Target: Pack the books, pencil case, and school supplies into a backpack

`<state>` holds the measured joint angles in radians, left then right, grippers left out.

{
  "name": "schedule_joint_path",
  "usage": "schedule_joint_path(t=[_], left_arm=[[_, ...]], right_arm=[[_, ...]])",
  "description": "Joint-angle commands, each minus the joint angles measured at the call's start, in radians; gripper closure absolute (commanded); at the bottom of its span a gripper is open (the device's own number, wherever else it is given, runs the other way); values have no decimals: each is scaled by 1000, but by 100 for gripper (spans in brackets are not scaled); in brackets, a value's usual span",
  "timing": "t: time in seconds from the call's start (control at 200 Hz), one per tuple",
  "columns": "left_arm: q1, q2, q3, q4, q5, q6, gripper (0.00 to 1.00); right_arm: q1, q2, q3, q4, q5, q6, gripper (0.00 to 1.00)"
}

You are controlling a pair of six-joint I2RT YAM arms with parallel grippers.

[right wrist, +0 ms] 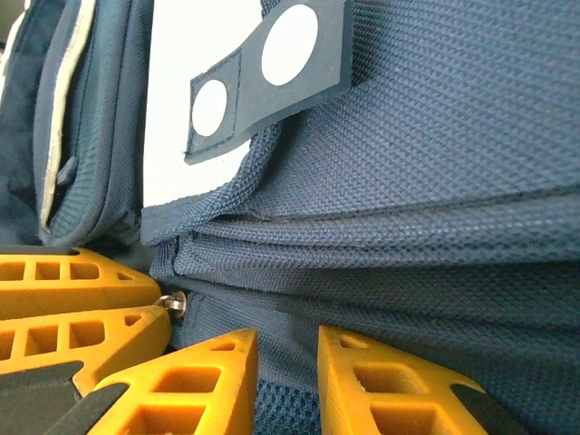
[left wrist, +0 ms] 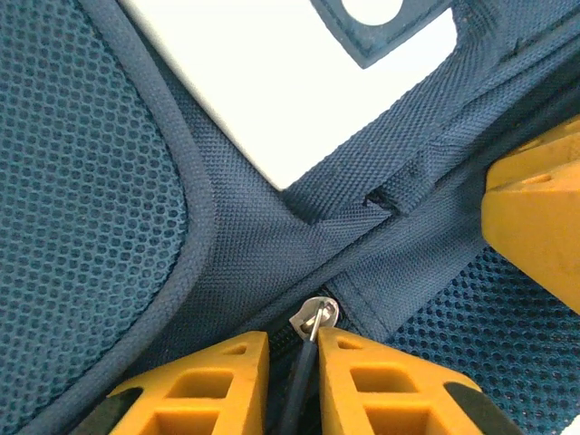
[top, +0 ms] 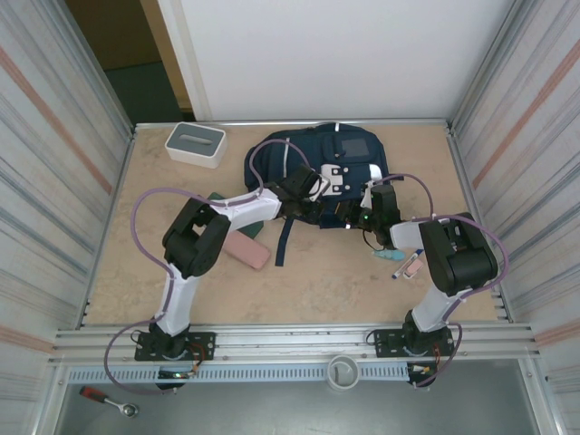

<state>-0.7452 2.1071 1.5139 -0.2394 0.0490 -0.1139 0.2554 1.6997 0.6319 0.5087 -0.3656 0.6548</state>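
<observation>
One white box with a grey top [top: 195, 143] sits far left, and one pink pencil case [top: 246, 250] lies by my left arm. One backpack [top: 272, 156] lies at the table's back centre: navy weave and mesh, white patches, a grey square. My left gripper [left wrist: 294, 349] is nearly closed, pinching the zipper pull [left wrist: 313, 319]. My right gripper [right wrist: 285, 349] stands narrowly parted over mesh; whether it grips I cannot tell. One teal item, one blue-and-white marker and one small pink item [top: 413, 265] lie at right.
</observation>
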Motion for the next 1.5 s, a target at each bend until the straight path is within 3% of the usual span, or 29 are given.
schedule_joint_path(t=[0.0, 0.371, 0.671, 0.736, 0.882, 1.032, 1.182, 1.287, 1.498], left_arm=[[11, -32, -8, 2, 29, -22, 81], [29, -91, -70, 42, 21, -22, 100], [37, -159, -111, -59, -273, 65, 100], [36, -190, -132, -42, -241, 51, 100], [46, -274, -209, 85, -44, -65, 100], [52, -304, -232, 150, 104, -170, 100], [52, -324, -251, 185, 138, -238, 100], [50, -332, -266, 210, 151, -250, 100], [46, -345, -296, 251, 197, -268, 100]], right_arm=[[-10, 55, -38, -145, 27, 11, 76], [-33, 39, -35, -207, 71, 1, 76], [-64, -20, -14, -296, 109, -35, 73], [-62, -71, -15, -290, 67, -41, 68], [-30, -194, 33, -362, -5, -38, 56], [57, -302, 58, -458, 47, 61, 47], [117, -453, -36, -489, 180, 226, 39], [128, -522, -91, -476, 206, 332, 30], [138, -419, -105, -323, 216, 500, 23]])
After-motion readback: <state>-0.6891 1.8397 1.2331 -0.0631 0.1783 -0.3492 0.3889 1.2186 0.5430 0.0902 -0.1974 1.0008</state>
